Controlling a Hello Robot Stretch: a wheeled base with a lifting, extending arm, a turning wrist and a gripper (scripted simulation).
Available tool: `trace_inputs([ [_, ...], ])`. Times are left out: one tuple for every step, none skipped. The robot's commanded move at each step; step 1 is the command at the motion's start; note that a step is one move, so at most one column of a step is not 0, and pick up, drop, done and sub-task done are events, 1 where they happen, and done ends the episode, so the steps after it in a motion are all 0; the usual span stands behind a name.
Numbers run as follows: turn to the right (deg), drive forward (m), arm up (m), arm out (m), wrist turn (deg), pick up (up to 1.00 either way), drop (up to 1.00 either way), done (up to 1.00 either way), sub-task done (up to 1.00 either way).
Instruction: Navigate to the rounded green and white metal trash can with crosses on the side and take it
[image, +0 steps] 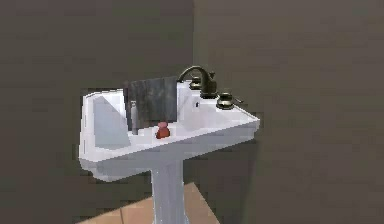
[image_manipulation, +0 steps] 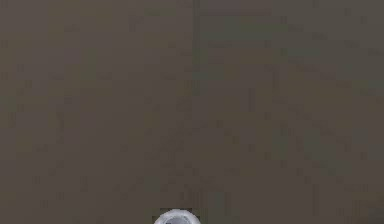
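A white pedestal sink (image: 105, 140) stands ahead in the forward view, in a corner of dark grey-brown walls. On it are a dark curved faucet (image: 198, 77) with handles, a grey mottled cloth (image: 152, 98) draped at its back, and a small red rounded object (image: 162, 129) in the basin. At the bottom edge of the arm side view a small pale rounded rim (image_manipulation: 177, 217) pokes into sight, with a plain dark wall behind it.
The sink's pedestal (image: 168, 195) drops to a tan tiled floor (image: 125, 215) at the forward view's bottom. Walls close in behind and on both sides of the sink. The arm side view faces a bare dark wall (image_manipulation: 190, 100) close by.
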Motion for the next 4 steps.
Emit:
trace_inputs([
  [0.0, 0.00, 0.00, 0.06, 0.0, 0.00, 0.00, 0.00, 0.00],
  [0.0, 0.00, 0.00, 0.00, 45.0, 0.00, 0.00, 0.00, 0.00],
  [0.0, 0.00, 0.00, 0.00, 45.0, 0.00, 0.00, 0.00, 0.00],
  [0.0, 0.00, 0.00, 0.00, 45.0, 0.00, 0.00, 0.00, 0.00],
])
